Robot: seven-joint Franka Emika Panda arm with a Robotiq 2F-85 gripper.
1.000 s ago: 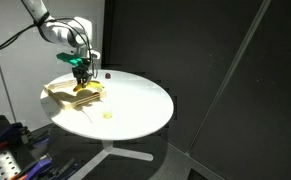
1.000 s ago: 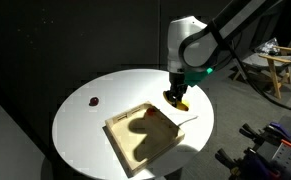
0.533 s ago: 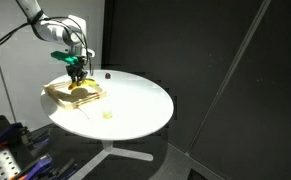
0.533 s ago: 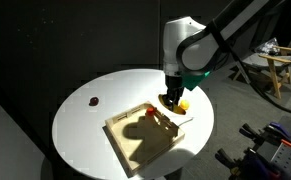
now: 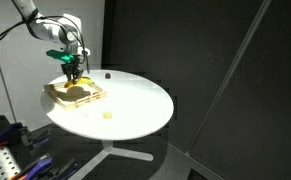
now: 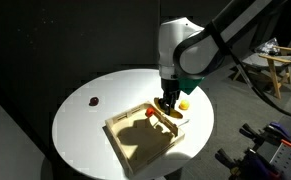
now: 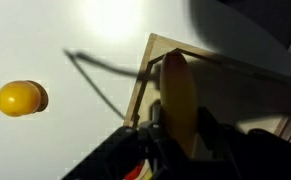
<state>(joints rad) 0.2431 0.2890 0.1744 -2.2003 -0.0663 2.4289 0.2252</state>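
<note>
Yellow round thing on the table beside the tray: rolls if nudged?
Probably rolls: the yellow round thing lies free on the smooth white table, apart from the wooden tray. Likely light, being small beside the tray. Its shiny skin might slip under a pinch.

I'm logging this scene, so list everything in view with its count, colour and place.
round table: one, white, centre of both exterior views
wooden tray: one, pale wood, on the table near its edge
long yellow piece: one, yellow, between the gripper's fingers, over the tray's rim
small ball: one, yellow-orange, on the table just outside the tray
small dark item: one, dark red, on the table away from the tray
wooden chair: one, pale wood, in the background beyond the table
arm: one, white, reaching down over the tray
gripper: one, black, shut on the long yellow piece
</note>
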